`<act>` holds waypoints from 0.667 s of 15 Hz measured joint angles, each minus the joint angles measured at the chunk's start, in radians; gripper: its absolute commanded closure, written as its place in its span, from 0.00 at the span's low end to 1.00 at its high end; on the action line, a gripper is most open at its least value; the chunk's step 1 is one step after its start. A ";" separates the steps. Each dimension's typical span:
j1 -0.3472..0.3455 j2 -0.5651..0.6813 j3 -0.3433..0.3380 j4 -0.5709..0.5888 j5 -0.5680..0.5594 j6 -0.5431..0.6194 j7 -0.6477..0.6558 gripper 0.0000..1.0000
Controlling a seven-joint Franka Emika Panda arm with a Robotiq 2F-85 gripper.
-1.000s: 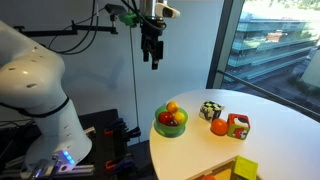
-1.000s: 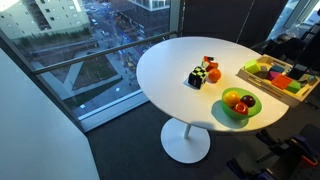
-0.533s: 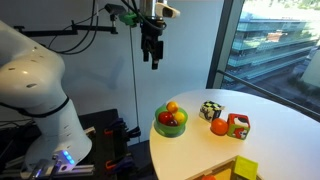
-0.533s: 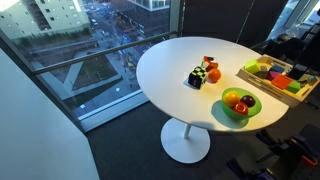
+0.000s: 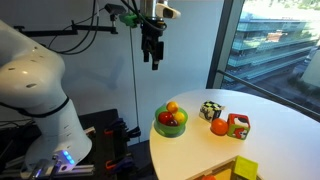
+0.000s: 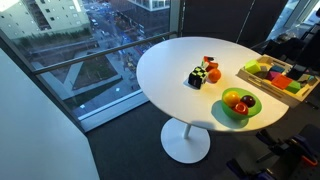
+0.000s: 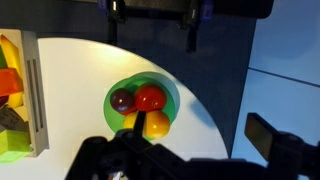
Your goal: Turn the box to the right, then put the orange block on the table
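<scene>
zero steps done so far, as i judge it. biggest thing first: the large round white table carries everything. next in size, the bulky white robot arm stands off the table's edge and reaches up high.

then the wide, low tray-like box of red, yellow, green and orange toy blocks. it sits at the table's rim on the robot's side, and one end of it shows at the left of the wrist view. it looks untouched, so the turn to the right is yet to come. the orange block should be in there among the others, though i can't single it out for certain, and i see no block lying loose on the white top.

just beside the box is the green round bowl of fruit. high above that bowl hangs the black two-finger gripper, pointing down, well clear of everything. the wrist view shows its fingers spread apart with nothing between them.

smallest of all, further along the table, are a black-and-white patterned cube and a small red cube.
</scene>
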 measured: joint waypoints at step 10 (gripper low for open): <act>-0.068 0.046 -0.017 0.004 -0.052 0.067 0.000 0.00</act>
